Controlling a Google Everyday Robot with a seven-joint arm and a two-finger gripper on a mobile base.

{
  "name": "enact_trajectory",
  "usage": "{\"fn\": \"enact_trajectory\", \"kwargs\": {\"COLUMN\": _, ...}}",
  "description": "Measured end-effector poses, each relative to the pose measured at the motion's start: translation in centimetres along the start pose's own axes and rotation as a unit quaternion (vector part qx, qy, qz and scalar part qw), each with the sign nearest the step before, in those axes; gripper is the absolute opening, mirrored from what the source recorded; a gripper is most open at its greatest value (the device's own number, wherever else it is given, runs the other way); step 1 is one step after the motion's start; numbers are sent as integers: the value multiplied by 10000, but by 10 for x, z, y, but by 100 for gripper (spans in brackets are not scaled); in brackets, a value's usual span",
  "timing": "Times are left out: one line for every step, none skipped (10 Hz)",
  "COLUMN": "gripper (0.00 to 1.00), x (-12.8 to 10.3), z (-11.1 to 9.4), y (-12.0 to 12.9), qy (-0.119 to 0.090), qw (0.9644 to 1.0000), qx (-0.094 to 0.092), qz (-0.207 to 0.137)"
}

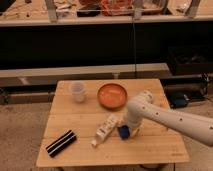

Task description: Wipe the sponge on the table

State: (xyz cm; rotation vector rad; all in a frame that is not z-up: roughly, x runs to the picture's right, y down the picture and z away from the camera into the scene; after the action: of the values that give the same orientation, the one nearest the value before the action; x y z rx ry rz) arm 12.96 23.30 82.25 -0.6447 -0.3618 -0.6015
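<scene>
Blue sponge [122, 132] at gripper [129, 128], wooden table [155, 146]

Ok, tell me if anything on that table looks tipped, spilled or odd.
The white bottle lies on its side on the table, close to the sponge, where the gripper is down. No spill shows; cup and bowl sit upright.

My arm [175, 120] is reaching in from the lower right, white forearm angling up-left to the bent wrist [140, 102]. My gripper [126, 130] is pointing down, sitting low on the table [150, 146], right of centre, a little toward the front.
</scene>
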Motion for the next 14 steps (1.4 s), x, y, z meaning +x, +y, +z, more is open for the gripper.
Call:
{"fn": "enact_trajectory", "kwargs": {"gripper": 4, "x": 15, "z": 0, "y": 3, "qy": -22, "qw": 9999, "qx": 27, "qz": 165}}
{"fn": "enact_trajectory", "kwargs": {"gripper": 4, "x": 27, "z": -2, "y": 11, "qy": -69, "qw": 9994, "qx": 63, "qz": 339}}
{"fn": "enact_trajectory", "kwargs": {"gripper": 4, "x": 42, "z": -4, "y": 23, "qy": -119, "qw": 9983, "qx": 113, "qz": 557}}
{"fn": "enact_trajectory", "kwargs": {"gripper": 4, "x": 55, "z": -7, "y": 36, "qy": -162, "qw": 9968, "qx": 172, "qz": 770}}
{"fn": "enact_trajectory", "kwargs": {"gripper": 4, "x": 69, "z": -9, "y": 52, "qy": -204, "qw": 9942, "qx": 237, "qz": 1026}}
{"fn": "enact_trajectory", "kwargs": {"gripper": 4, "x": 75, "z": -10, "y": 66, "qy": -236, "qw": 9920, "qx": 277, "qz": 1210}}
{"fn": "enact_trajectory", "kwargs": {"gripper": 4, "x": 79, "z": -12, "y": 88, "qy": -268, "qw": 9891, "qx": 321, "qz": 1409}}
{"fn": "enact_trajectory", "kwargs": {"gripper": 4, "x": 77, "z": -13, "y": 100, "qy": -284, "qw": 9881, "qx": 339, "qz": 1475}}
{"fn": "enact_trajectory", "kwargs": {"gripper": 4, "x": 71, "z": -14, "y": 109, "qy": -289, "qw": 9879, "qx": 346, "qz": 1486}}
{"fn": "enact_trajectory", "kwargs": {"gripper": 4, "x": 57, "z": -15, "y": 120, "qy": -303, "qw": 9880, "qx": 350, "qz": 1472}}
{"fn": "enact_trajectory", "kwargs": {"gripper": 4, "x": 37, "z": -16, "y": 129, "qy": -299, "qw": 9885, "qx": 334, "qz": 1442}}
{"fn": "enact_trajectory", "kwargs": {"gripper": 4, "x": 23, "z": -15, "y": 131, "qy": -262, "qw": 9898, "qx": 287, "qz": 1373}}
{"fn": "enact_trajectory", "kwargs": {"gripper": 4, "x": 4, "z": -13, "y": 129, "qy": -190, "qw": 9921, "qx": 183, "qz": 1223}}
{"fn": "enact_trajectory", "kwargs": {"gripper": 4, "x": -18, "z": -9, "y": 124, "qy": -110, "qw": 9948, "qx": 46, "qz": 1010}}
